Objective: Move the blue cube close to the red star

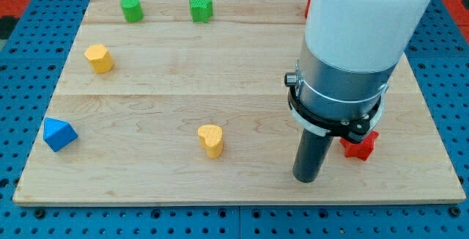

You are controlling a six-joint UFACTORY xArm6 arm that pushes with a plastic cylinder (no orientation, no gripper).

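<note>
My tip [306, 179] rests on the board near the view's bottom right. The red star [360, 146] lies just to the right of the tip, apart from it and partly hidden by the arm's body. A blue angular block [58, 134] lies at the board's far left edge, far from the tip and from the red star. I cannot tell whether it is a cube. No other blue block shows.
A yellow heart-like block [211, 140] lies left of the tip. A yellow block [98, 58] is at the upper left. Two green blocks [131, 9] [201, 9] sit along the top edge. A red block [308, 6] peeks out from behind the arm at the top.
</note>
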